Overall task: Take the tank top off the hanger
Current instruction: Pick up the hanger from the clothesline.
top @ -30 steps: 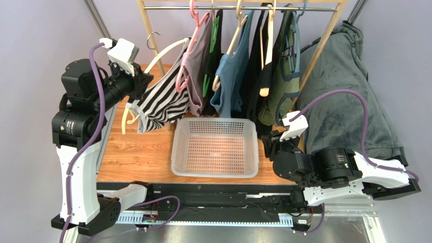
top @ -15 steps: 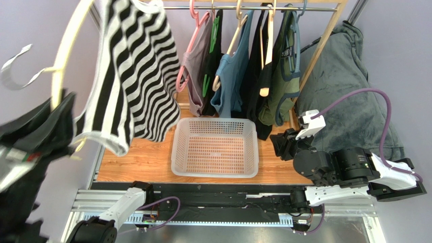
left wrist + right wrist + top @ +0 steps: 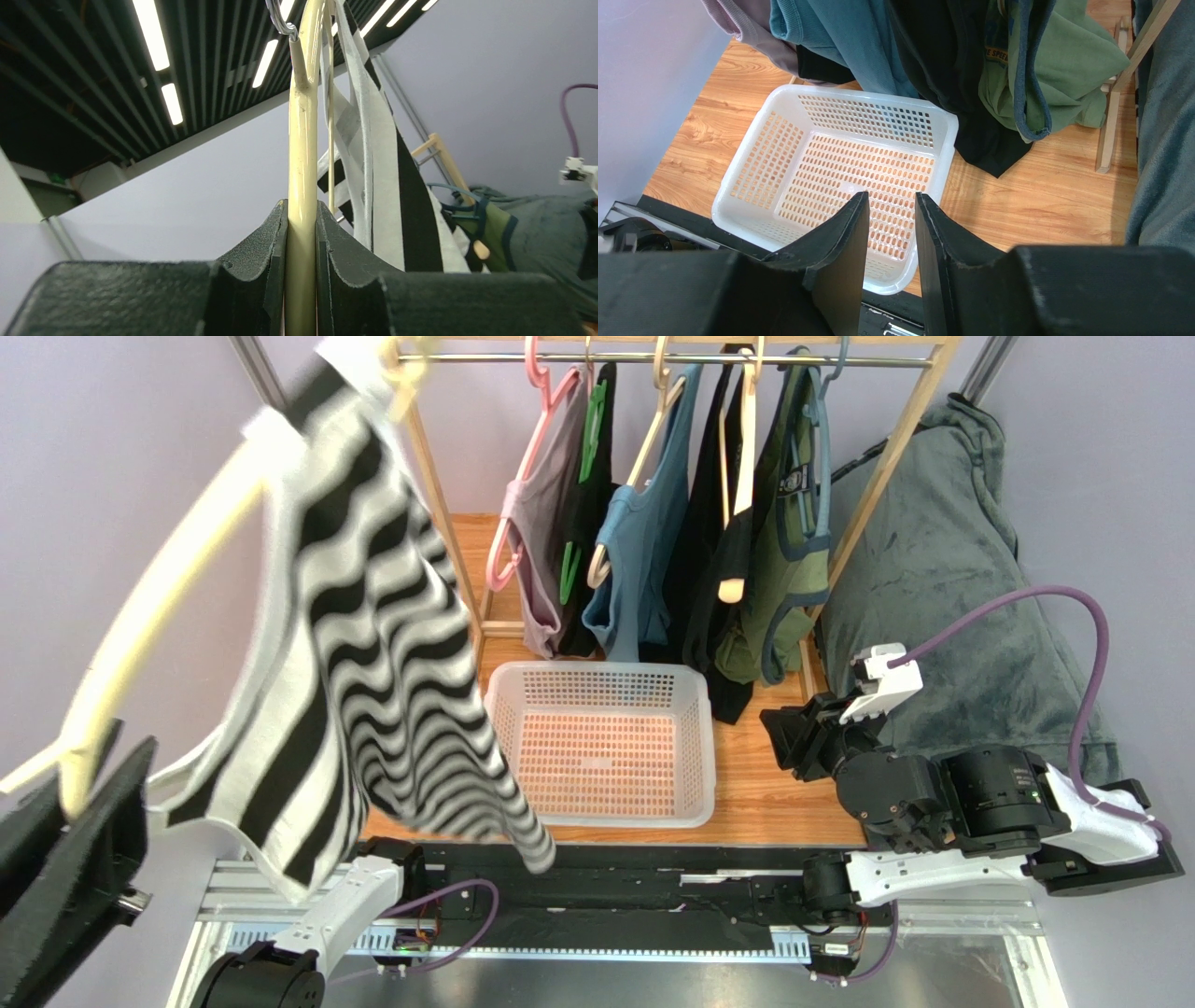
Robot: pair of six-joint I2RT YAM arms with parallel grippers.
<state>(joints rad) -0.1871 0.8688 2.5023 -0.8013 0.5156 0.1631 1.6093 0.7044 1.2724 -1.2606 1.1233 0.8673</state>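
**Item 1: left gripper (image 3: 303, 210).** Pinches narrow on the cream hanger (image 3: 303, 140), one finger on each side of its arm, below the metal hook. Holds it high and close to the overhead camera, away from the rack, probably so the garment hangs free for stripping.

**Item 2: striped tank top (image 3: 365, 686).** Black and white, hung on that hanger with its straps over the arm and its hem loose. Overlaps the left part of the desk in the top view. Not yet off the hanger.

**Item 3: right gripper (image 3: 891, 210).** Stands partly open with nothing between the fingers. Hovers to the right of the white basket (image 3: 596, 669), well apart from the tank top, probably ready to take the fabric.

**Item 4: desk (image 3: 1032, 203).** Wood grain, bearing the basket near its middle.

**Item 5: room.**
- Wooden rack with a metal rail (image 3: 631, 356) along the desk's far side.
- Other garments (image 3: 638, 546) on hangers along the rail.
- Grey fleece (image 3: 954, 588) beside the rack's right end.
- Lilac wall (image 3: 112, 448) behind.
- Ceiling strip lights (image 3: 151, 31), seen from the left wrist.
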